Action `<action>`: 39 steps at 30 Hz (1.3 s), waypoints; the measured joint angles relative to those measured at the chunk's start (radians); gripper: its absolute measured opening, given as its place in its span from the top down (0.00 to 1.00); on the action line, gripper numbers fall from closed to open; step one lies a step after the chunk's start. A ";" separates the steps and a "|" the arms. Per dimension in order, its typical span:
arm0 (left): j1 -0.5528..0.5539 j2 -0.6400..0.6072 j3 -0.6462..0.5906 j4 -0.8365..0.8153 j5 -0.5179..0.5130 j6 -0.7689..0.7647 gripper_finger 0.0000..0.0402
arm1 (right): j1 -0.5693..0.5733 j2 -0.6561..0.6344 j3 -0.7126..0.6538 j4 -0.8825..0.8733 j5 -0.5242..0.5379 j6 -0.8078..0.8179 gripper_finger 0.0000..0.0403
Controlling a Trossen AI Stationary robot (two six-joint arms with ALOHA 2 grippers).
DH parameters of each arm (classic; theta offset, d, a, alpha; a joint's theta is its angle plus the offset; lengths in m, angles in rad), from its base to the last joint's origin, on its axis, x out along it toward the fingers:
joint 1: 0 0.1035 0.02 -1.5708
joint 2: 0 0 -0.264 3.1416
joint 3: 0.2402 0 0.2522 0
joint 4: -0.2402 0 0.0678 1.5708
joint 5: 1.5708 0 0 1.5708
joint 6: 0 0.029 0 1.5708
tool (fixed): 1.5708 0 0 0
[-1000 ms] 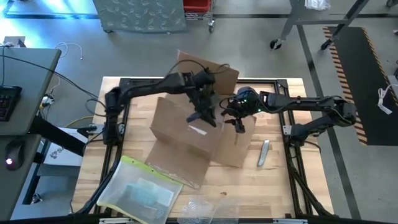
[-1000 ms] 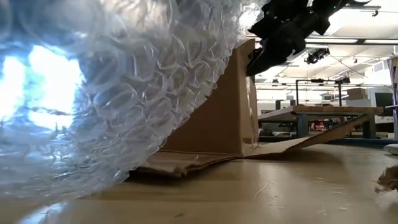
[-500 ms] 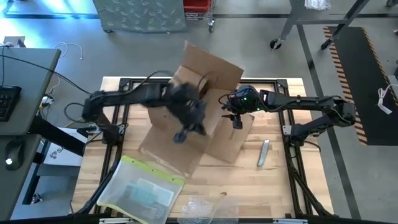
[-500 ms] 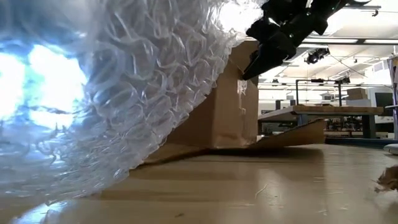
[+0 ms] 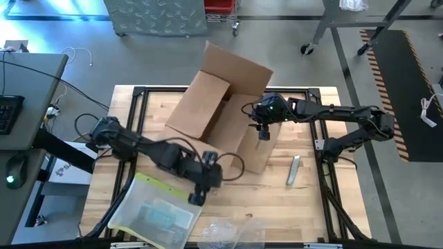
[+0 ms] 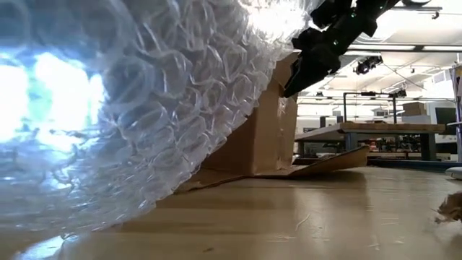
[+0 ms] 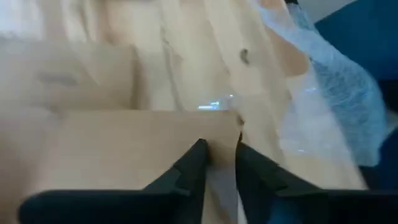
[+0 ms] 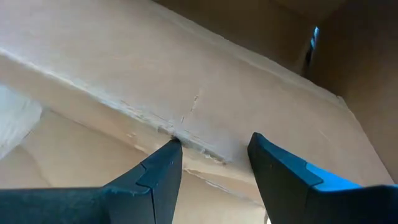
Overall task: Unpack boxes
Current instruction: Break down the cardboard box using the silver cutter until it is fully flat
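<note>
- My right end effector sits apart over the box's edge.
- My left end effector, near the worktop front, nearly together, empty.

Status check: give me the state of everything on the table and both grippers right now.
cardboard box: on its side, flaps open.
left gripper: high over the clear sleeve's edge, fingers narrowly apart, holding nothing.
right gripper: at a box flap, fingers apart.
clear sleeve: lying flat.
bubble wrap: crumpled at the near edge.
</note>
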 joint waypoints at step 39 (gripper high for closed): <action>0.868 -0.123 0.270 -0.609 -0.175 -0.192 0.81 | 0.114 -0.075 0.027 0.291 0.043 0.090 0.57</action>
